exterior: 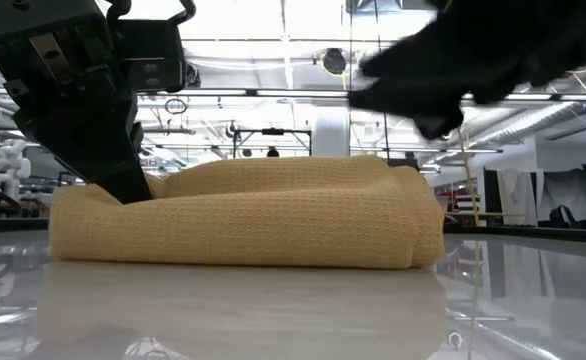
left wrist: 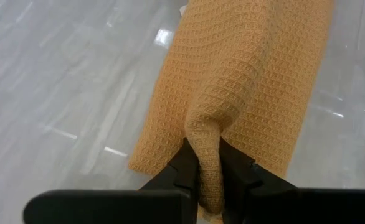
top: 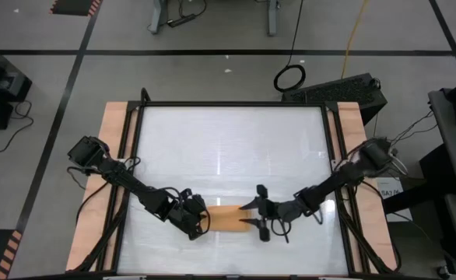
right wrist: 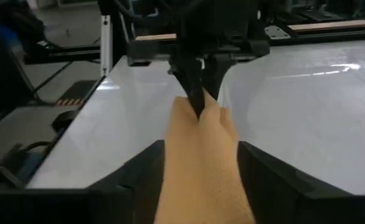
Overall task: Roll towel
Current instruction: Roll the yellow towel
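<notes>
The orange-tan towel (top: 228, 218) lies as a narrow, thick bundle on the white table (top: 228, 148) near its near edge, lengthwise left to right. My left gripper (top: 202, 222) is at its left end, shut on the cloth. My right gripper (top: 253, 211) is open at the towel's right end, with one finger on the far side and one on the near side. In the low view it hovers above that end (exterior: 443, 60). In the right wrist view the towel (right wrist: 201, 155) runs between its two fingers. My left gripper pinches a raised fold of cloth (left wrist: 208, 140) at the towel's left end between its two fingers (left wrist: 235, 167). It comes slanting down from the table's left (exterior: 123, 170), pointing along the towel. The towel rests on the table, puckered up only at the pinch.
Wooden side rails (top: 111, 179) and a dark frame border the table left and right. The wide far part of the tabletop (top: 228, 140) holds nothing else. The near edge lies just in front of the towel.
</notes>
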`<state>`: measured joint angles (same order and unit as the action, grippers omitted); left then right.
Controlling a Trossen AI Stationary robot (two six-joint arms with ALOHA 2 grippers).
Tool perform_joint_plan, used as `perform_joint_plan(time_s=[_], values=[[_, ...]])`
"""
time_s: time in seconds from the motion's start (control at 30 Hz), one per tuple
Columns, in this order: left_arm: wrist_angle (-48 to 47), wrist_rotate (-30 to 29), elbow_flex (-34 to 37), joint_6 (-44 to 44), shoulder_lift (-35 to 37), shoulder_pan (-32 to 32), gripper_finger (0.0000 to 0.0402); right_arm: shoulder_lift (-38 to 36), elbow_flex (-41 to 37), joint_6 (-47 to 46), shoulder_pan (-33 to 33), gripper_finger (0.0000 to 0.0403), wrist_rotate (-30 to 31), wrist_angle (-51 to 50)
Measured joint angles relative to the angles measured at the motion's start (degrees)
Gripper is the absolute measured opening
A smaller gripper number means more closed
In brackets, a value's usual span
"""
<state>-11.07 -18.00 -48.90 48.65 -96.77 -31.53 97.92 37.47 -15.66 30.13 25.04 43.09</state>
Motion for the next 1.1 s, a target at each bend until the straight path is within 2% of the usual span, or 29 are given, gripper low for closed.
perform_joint_plan(time_s=[0.2, 0.4, 0.63, 0.8, 0.93, 1.03, 1.1], values=[[0.75, -0.50, 0.04, -3.29, 0.00, 0.00, 0.0040, 13.86, 1.89, -3.03, -1.37, 0.0090, 0.87, 15.95], [0.82, -0.50, 0.04, -4.53, 0.69, 0.00, 0.0048, 21.85, 5.80, -8.43, -2.76, 0.0009, 0.55, 16.76], [-6.92, 0.26, -1.40, -4.01, 7.83, -0.11, 0.0120, 25.55, 8.24, -9.20, -2.79, 0.0011, 0.52, 17.18], [-9.10, -5.78, -2.16, -6.23, 14.66, -0.15, 0.0169, 25.60, 8.26, -8.96, -2.82, 0.0002, 0.52, 16.73], [-2.54, -12.75, -2.16, -13.43, 15.16, -0.96, 0.0181, 25.60, 8.26, -9.37, -3.04, 0.0002, 0.45, 16.72], [6.53, -12.30, -1.28, -22.55, 11.15, -1.57, 0.0182, 25.47, 8.24, -9.26, -3.08, 0.0001, 0.39, 16.72], [8.43, -12.29, -0.59, -26.14, 7.75, -2.42, 0.0182, 25.38, 8.22, -9.20, -3.10, 0.0001, 0.37, 16.67]])
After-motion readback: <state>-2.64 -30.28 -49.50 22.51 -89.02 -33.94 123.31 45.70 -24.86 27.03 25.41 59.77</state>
